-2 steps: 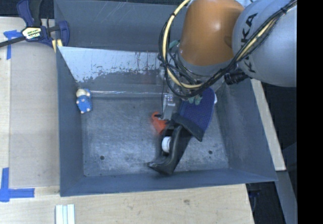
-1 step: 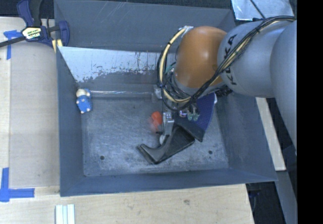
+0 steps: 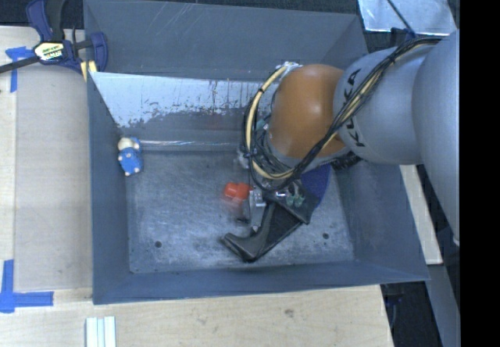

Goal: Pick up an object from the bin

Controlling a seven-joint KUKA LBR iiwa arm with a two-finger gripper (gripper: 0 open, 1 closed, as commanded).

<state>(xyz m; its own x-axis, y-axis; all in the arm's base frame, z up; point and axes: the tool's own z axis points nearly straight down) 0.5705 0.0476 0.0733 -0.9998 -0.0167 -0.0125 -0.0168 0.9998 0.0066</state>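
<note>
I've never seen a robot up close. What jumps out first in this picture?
The grey arm with its orange cover reaches in from the right, its gripper low in the middle of the bin. An orange-red thing lies beside it; a blue-and-yellow toy sits apart at the left.

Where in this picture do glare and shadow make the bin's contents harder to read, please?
In the camera view, a bright sheen washes the back wall of the grey metal bin; the arm's orange dome cover shades the floor beneath, dimming a dark blue item there; the small orange-red block and the small blue, yellow and white figure sit evenly lit.
</note>
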